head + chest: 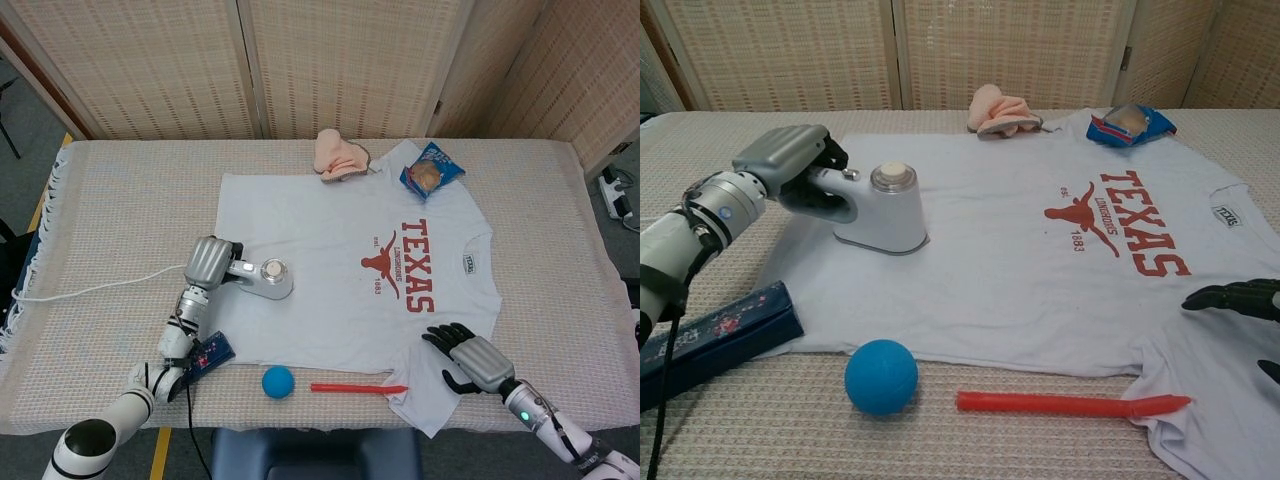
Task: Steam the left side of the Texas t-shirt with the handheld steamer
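Observation:
A pale grey Texas t-shirt (340, 270) (1040, 250) lies flat on the table with its red longhorn print toward the right. My left hand (208, 263) (790, 165) grips the handle of the white handheld steamer (266, 279) (883, 212). The steamer's base rests flat on the shirt's left part. My right hand (468, 357) (1238, 298) lies with its fingers spread on the shirt's near right sleeve, holding nothing.
A blue ball (278, 381) (881, 376) and a red stick (358, 387) (1070, 403) lie along the near edge. A dark blue box (205, 354) (710, 335) sits near left. A pink cloth (339, 156) and a snack bag (431, 170) lie at the shirt's far edge. The steamer's white cord (90, 290) trails left.

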Robot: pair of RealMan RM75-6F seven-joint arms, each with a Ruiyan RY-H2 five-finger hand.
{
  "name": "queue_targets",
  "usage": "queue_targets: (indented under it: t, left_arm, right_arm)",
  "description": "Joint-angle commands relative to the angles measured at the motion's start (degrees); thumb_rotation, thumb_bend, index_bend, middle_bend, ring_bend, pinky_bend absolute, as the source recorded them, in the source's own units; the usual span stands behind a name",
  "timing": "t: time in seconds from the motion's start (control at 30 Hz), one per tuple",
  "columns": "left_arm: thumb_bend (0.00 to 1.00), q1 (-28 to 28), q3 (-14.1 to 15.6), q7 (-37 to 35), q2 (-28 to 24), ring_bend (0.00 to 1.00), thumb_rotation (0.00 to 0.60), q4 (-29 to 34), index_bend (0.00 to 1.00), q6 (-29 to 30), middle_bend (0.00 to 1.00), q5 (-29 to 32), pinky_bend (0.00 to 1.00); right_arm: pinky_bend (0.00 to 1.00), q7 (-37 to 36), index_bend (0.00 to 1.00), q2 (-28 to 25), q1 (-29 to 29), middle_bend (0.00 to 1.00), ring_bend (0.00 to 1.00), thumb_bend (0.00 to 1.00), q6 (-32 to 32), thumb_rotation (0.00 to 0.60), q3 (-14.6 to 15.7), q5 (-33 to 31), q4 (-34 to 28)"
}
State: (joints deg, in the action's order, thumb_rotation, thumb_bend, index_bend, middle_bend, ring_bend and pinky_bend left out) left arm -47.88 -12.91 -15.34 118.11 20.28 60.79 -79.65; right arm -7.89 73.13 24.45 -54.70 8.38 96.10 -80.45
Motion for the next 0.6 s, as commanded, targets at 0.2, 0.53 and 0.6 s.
queue_targets:
  t: [0.2, 0.53, 0.6]
  left_arm:
    - [0.32, 3.0, -3.3, -3.6, -1.9, 0.84, 0.600, -6.8, 0.90, -3.9, 1.00, 5.1, 0.65]
    - [0.32, 5.4, -6.1, -9.5, -5.8, 0.83, 0.600, -1.7, 0.90, 0.8, 1.00, 7.8, 0.65]
    - [0.32, 5.5, -5.6, -9.3, -5.9, 0.83, 0.600, 0.9, 0.90, 3.0, 1.00, 7.1, 0.65]
  right_arm:
    - [0.00, 0.7, 0.00, -0.2, 0.4, 0.02, 0.00, 0.61, 0.0, 0.398, 0.2, -0.6, -0.7]
    - [0.00, 0.7, 0.00, -0.4, 0.5, 0.02, 0.00, 0.61, -0.9, 0.400, 0.7, -0.4, -1.0]
    - [0.00, 0.6, 0.00, -0.2, 0.5, 0.02, 0.00, 0.61, -0.9, 0.401, 0.8, -0.4, -0.9]
